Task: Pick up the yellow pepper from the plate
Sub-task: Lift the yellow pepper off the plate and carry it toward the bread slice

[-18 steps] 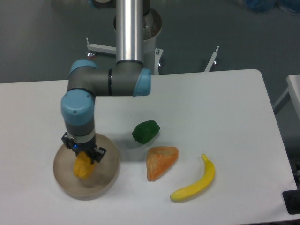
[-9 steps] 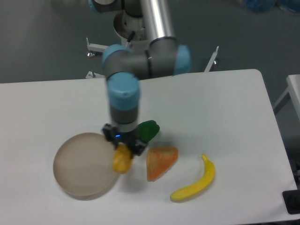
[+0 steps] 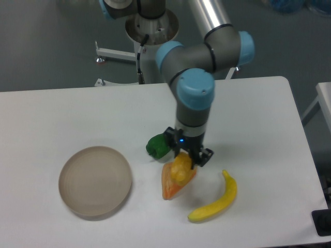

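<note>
Tool (image 3: pixel 185 158) clamped on the yellow pepper (image 3: pixel 181 168), held above the orange wedge (image 3: pixel 171 182) (in line with it), green pepper (image 3: pixel 158 146) just beside, banana (image 3: pixel 217 203) near, the plate (image 3: pixel 95 180) well apart on the bench (image 3: pixel 62 119)

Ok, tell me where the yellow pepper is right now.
The yellow pepper is in the gripper, in front of the orange wedge, right of the empty plate, with the green pepper and banana on either side.
</note>
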